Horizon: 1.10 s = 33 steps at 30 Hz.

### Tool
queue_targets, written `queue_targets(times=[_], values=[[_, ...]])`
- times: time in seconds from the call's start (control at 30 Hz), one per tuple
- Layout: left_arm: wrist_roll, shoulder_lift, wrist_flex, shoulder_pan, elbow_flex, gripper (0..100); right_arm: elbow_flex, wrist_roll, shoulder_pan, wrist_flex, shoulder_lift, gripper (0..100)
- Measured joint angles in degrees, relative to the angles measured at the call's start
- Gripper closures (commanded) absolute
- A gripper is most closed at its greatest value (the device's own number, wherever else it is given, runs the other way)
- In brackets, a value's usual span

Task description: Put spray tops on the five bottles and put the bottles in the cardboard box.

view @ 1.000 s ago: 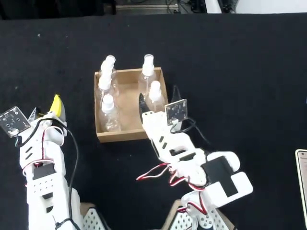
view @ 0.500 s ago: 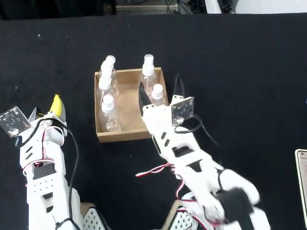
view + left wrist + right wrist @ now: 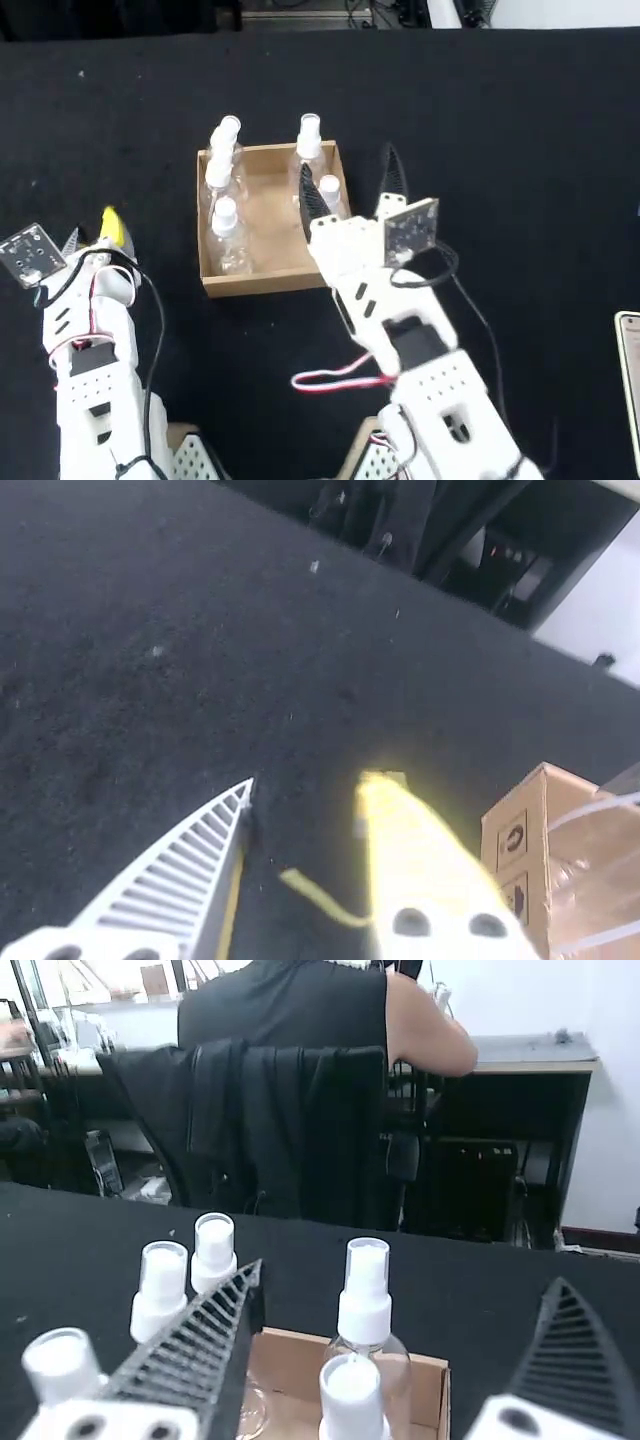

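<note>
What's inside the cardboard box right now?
Five clear bottles with white spray tops stand inside the cardboard box: three along one side wall, two along the other. The right gripper has a dark finger covering part of one bottle.

The bottles (image 3: 228, 245) are clear glossy plastic with white plastic spray tops (image 3: 364, 1278). The box (image 3: 255, 281) is matt brown cardboard. The tablecloth (image 3: 500, 150) is black matt cloth.

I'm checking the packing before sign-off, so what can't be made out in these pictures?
High view: the right end effector and its arm cover part of the box's right wall and the body of the bottle beside it.
Right wrist view: bottle bases and the box floor run off the edge; a finger hides bottle bodies.
Left wrist view: the box is cut off by the edge.
Whether the tops are tight: too small.
</note>
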<state>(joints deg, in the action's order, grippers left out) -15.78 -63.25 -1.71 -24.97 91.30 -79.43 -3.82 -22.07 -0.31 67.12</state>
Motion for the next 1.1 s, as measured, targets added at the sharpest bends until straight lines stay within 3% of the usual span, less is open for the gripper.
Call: queue_targets(times=[0.1, 0.2, 0.3, 0.53, 0.67, 0.77, 0.9, 1.1], values=[[1.8, -0.1, 0.0, -0.1, 0.0, 97, 1.3, 0.0, 3.9, 12.0, 8.6, 98.4], [4.0, -0.1, 0.0, -0.1, 0.0, 97, 1.7, 0.0, 9.6, 20.6, 15.1, 93.8], [4.6, -1.0, 3.2, 0.0, 0.0, 97, 1.7, 0.0, 13.0, 25.2, 18.5, 98.8], [4.8, -17.8, 26.9, 1.6, -2.4, 97, 1.7, 0.0, 21.5, 37.3, 23.1, 98.8], [5.0, -32.8, 33.5, 6.4, 1.1, 97, 1.7, 0.0, 27.4, 47.6, 28.0, 98.8], [5.0, -39.6, 34.1, 7.0, 3.7, 97, 0.5, 0.0, 30.2, 56.3, 33.8, 98.7], [5.0, -38.9, 30.7, 7.6, 4.4, 97, -6.9, 0.9, 31.7, 60.7, 36.0, 98.7], [9.2, -39.0, 24.8, 7.9, 4.8, 97, -16.5, 11.4, 31.7, 60.8, 36.0, 98.7]])
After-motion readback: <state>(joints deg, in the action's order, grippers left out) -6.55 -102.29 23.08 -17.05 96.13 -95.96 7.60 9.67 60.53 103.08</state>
